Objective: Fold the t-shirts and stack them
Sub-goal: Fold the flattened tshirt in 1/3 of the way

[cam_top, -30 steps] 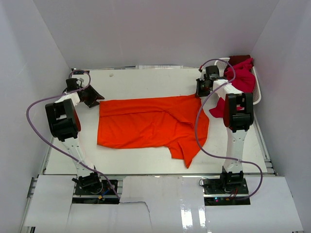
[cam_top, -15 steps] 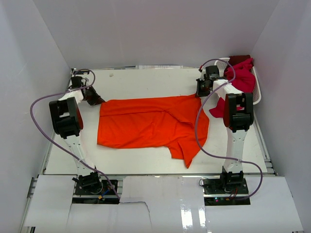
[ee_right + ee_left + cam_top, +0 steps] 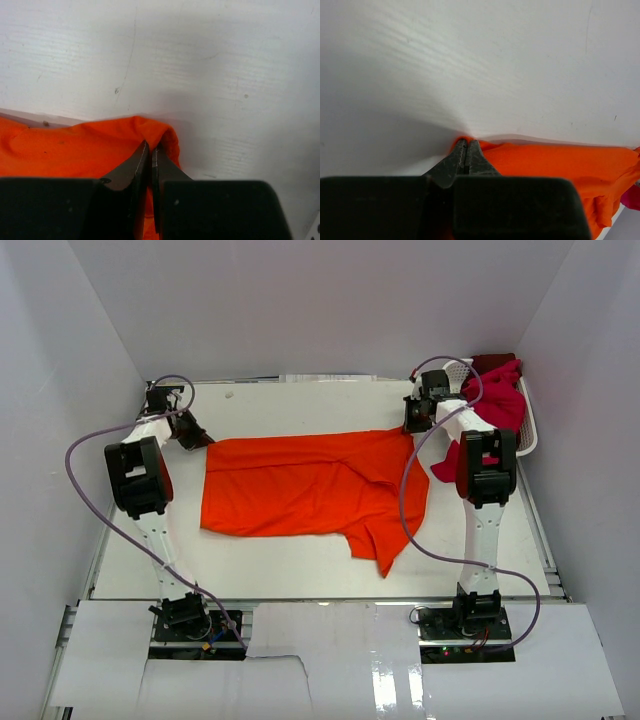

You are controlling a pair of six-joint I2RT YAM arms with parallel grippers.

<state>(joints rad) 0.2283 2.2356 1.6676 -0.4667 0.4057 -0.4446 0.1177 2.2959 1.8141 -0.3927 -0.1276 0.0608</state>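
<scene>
left tool — clenched on orange t-shirt far-left corner | right tool — clenched on its far-right corner

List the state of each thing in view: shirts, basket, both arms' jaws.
orange t-shirt, lying flat on the table, not stacked
left gripper, jaws shut on the orange t-shirt's far left corner
right gripper, jaws shut on its far right corner
crimson t-shirts, crumpled in the white basket, one spilling over its side
white basket, upright, holding shirts
</scene>
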